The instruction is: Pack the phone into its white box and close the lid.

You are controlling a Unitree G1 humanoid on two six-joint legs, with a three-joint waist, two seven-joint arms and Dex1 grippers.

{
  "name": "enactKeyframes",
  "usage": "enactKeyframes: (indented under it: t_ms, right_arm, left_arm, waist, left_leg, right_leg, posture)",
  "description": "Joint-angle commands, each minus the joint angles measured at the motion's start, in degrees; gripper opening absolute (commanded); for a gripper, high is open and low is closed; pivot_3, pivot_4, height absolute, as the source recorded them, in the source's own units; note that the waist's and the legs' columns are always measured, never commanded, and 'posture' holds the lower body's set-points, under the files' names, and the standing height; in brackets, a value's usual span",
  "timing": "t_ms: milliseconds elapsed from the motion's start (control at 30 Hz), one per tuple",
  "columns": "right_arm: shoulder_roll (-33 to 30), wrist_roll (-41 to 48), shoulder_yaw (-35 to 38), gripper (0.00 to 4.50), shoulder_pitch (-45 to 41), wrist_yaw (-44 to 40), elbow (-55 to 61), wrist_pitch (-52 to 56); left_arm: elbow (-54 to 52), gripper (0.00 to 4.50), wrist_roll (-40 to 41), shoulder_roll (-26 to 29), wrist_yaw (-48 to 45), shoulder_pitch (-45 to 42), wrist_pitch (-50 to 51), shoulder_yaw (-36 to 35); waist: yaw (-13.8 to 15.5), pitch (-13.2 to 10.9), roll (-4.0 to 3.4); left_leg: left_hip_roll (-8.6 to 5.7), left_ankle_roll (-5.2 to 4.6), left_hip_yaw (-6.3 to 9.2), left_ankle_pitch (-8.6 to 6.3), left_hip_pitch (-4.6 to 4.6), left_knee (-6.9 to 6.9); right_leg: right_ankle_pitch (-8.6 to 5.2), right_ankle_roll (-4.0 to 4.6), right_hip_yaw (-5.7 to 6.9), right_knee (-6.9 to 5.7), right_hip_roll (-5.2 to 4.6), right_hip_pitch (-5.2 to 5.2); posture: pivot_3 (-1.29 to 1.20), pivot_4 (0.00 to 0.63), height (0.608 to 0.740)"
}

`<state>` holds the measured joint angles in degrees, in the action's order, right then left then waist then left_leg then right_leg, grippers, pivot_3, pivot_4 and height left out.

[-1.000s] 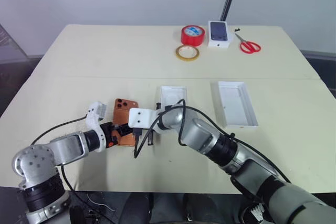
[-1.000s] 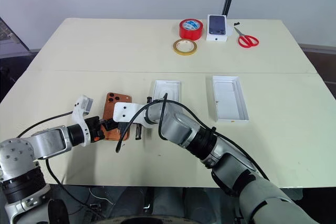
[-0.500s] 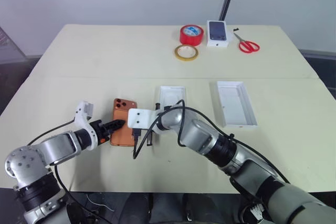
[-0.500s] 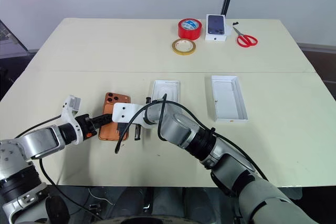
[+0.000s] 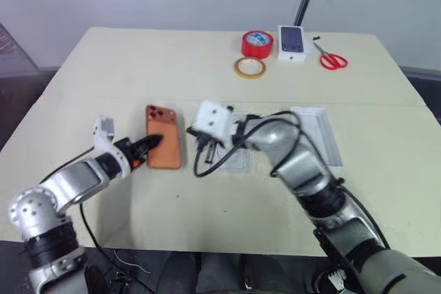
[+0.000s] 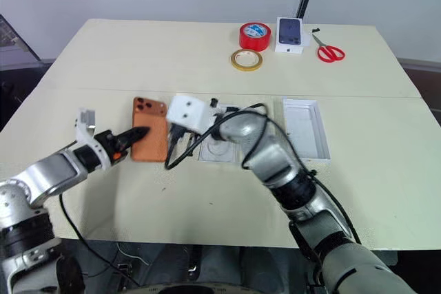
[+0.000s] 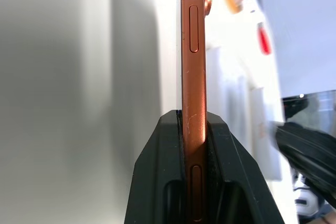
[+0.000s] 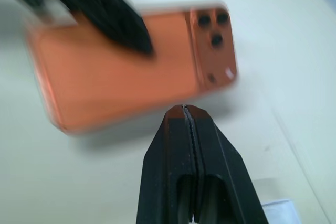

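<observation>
Phone (image 5: 164,145): flat copper-orange slab w/ rounded corners, back up, raised camera cluster w/ dark lenses at far corner. In left wrist view its thin edge (image 7: 193,103) runs straight out from betw the black fingers (image 7: 163,182), side buttons visible. Left gripper (image 5: 146,147) is clamped on phone's near-left edge, one finger over the back; phone looks lifted off the table (image 5: 138,67), but can't tell for sure.

Right gripper (image 8: 187,129): fingers pressed together, nothing betw them, hanging just right of phone, not touching it. Right wrist view looks down on phone's back w/ left gripper's finger (image 8: 113,14) across it.

White box (image 5: 315,132) sits beyond right gripper, well to its right, open side up. Thin white insert (image 6: 219,144) lies under right arm's wrist, just right of phone.

Vs 1 s ago: left gripper was wide open at phone's near end, now nipped onto its edge. Right gripper has risen and swung right, away from phone's side; stayed closed. Phone now farther up the table than before, though camera shifted too.
</observation>
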<state>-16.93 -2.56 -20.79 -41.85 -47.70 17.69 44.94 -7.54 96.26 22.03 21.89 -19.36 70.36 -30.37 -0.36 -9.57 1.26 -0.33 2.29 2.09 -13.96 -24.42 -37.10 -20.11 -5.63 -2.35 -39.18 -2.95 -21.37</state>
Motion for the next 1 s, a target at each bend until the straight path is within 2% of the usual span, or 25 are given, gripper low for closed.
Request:
enactKeyframes:
  t_ms: [33, 133, 267, 433, 733, 800, 867, 1000]
  right_arm:
    - [-5.96, 4.95, 8.83, 0.0, 2.31, -2.16, 3.55, 2.84]
    - [-11.03, 8.0, 15.49, 0.0, 4.88, -2.1, 3.2, 3.95]
    - [-15.53, 9.19, 18.78, 0.0, 7.11, -0.82, 2.8, 4.18]
    - [-17.97, 10.36, 19.89, 0.0, 8.33, 1.42, 3.35, 4.74]
    - [-19.32, 11.94, 18.79, 0.0, 8.94, 4.03, 3.32, 4.58]
    - [-19.58, 11.94, 18.15, 0.0, 8.97, 4.3, 2.96, 4.23]
    - [-19.75, 12.05, 17.64, 0.0, 8.97, 4.47, 2.66, 3.91]
    - [-20.08, 11.9, 16.56, 0.0, 8.66, 4.87, 1.81, 3.19]
  left_arm:
    - [-1.82, 0.04, 1.84, -3.55, 1.82, -5.48, -5.95, 6.57]
    - [2.09, 0.04, -2.88, -9.01, 1.99, -9.99, -8.97, 12.78]
    - [7.38, 0.04, -8.02, -12.43, 0.37, -12.88, -10.22, 17.64]
    - [10.22, 0.04, -11.57, -13.48, -1.69, -13.88, -9.16, 20.36]
    - [9.61, 0.04, -12.81, -14.03, -2.5, -12.81, -7.0, 20.61]
    - [9.35, 1.01, -12.42, -14.27, -2.78, -12.6, -6.59, 20.4]
    - [8.81, 1.75, -12.24, -14.32, -2.87, -12.38, -5.91, 20.52]
    - [7.35, 3.9, -12.15, -13.03, -3.13, -11.9, -4.17, 20.43]
  waist:
    - [0.34, 0.0, 0.01]
    - [0.78, -0.03, 0.04]
    - [-0.44, -0.05, 0.01]
    - [-0.95, -0.12, -0.1]
    - [-0.13, -0.14, -0.05]
    - [-0.21, -0.14, -0.05]
    - [-0.25, -0.14, -0.05]
    - [-0.31, -0.15, -0.05]
  left_leg:
    - [-0.03, -0.01, 0.01, 0.0, 0.0, 0.0]
    - [-0.06, -0.05, -0.05, 0.0, -0.02, -0.01]
    - [0.07, -0.06, -0.16, 0.01, -0.02, 0.01]
    - [0.18, -0.05, -0.21, 0.03, -0.01, 0.02]
    - [0.11, 0.06, -0.18, 0.09, -0.02, -0.11]
    - [0.11, 0.14, -0.19, 0.14, -0.02, -0.1]
    - [0.12, 0.15, -0.18, 0.15, -0.02, -0.09]
    - [0.13, 0.15, -0.18, 0.15, -0.02, -0.09]
  right_leg:
    - [0.0, 0.0, 0.01, 0.02, -0.02, 0.01]
    - [0.0, 0.0, -0.01, 0.06, -0.03, 0.02]
    - [0.0, 0.0, -0.13, 0.04, 0.18, -0.03]
    - [0.0, 0.0, -0.15, -0.01, 0.33, -0.09]
    - [-0.01, -0.01, -0.14, 0.0, 0.22, 0.01]
    - [-0.01, -0.01, -0.14, 0.0, 0.23, 0.0]
    - [-0.01, -0.01, -0.14, 0.0, 0.24, -0.01]
    - [-0.01, -0.01, -0.14, 0.0, 0.25, -0.01]
  posture:
    - [0.0, 0.15, 0.717]
    - [0.0, 0.15, 0.717]
    - [0.0, 0.15, 0.717]
    - [0.0, 0.15, 0.717]
    - [0.0, 0.15, 0.717]
    - [0.0, 0.15, 0.717]
    - [0.0, 0.15, 0.717]
    - [0.0, 0.15, 0.717]
